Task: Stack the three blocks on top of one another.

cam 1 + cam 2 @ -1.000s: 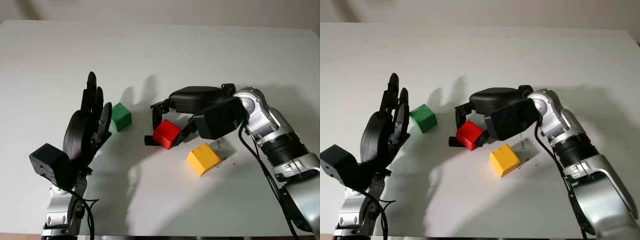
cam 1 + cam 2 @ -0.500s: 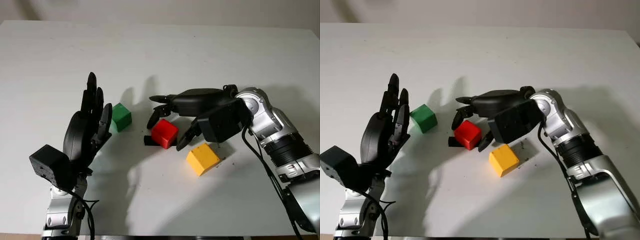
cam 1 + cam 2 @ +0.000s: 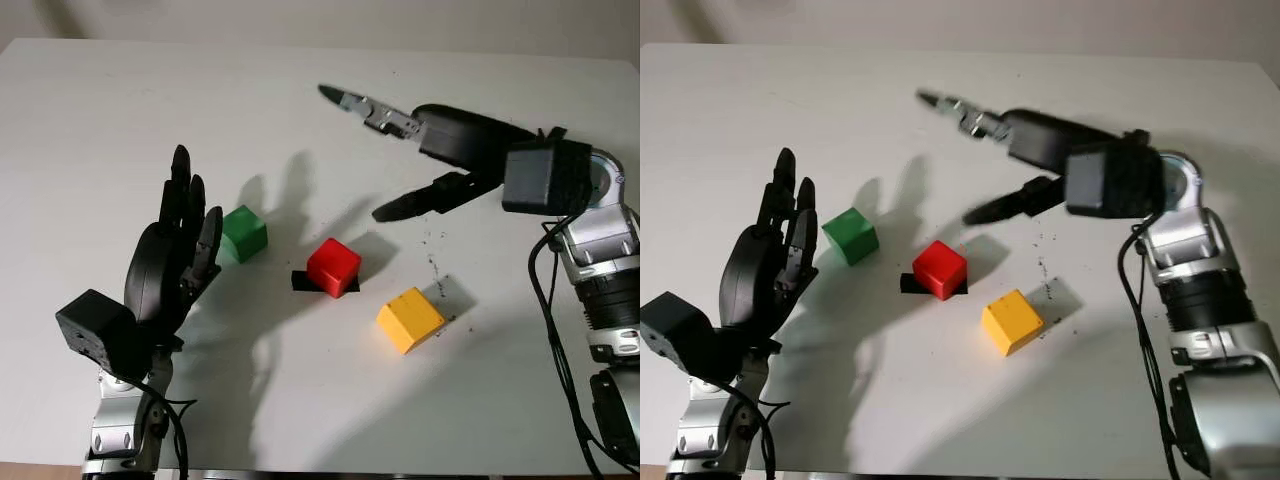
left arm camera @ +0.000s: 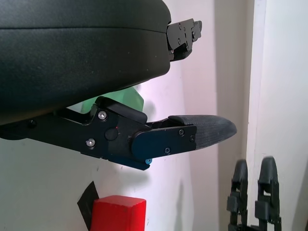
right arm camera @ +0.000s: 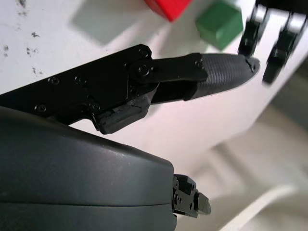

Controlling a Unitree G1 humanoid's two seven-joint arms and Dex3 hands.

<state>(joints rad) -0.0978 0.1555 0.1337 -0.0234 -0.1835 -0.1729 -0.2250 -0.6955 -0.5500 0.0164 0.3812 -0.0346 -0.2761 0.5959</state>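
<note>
White table (image 3: pixel 300 400), matte, a few dark specks near the right arm.

Blocks: three small cubes, all separate, none stacked.
- red block (image 3: pixel 333 266): glossy, sits on a small black patch (image 3: pixel 300 281), roughly midway between the two hands, below and left of the right hand's fingertips.
- green block (image 3: pixel 243 233): just beside the left hand's fingertips, on their right. Left wrist view shows it past the palm shell (image 4: pixel 130 98).
- yellow block (image 3: pixel 410 319): nearest the robot, below the right hand, near red but not touching it.

Right hand (image 3: pixel 400 150): open, holding nothing, up off the table. Two fingers (image 3: pixel 365 108) reach toward the left, thumb (image 3: pixel 420 202) points at the space above red. Right wrist view has red and green beyond the thumb tip.

Left hand (image 3: pixel 180 250): open, upright, palm edge toward green, holding nothing, parked at the left.

Diff vs 0.5 s ago: right hand was low, fingers bracketing red on both sides; it has since lifted and swung away to the far right, well apart from red. Red has stayed on the black patch. Green, yellow and the left hand unchanged.
</note>
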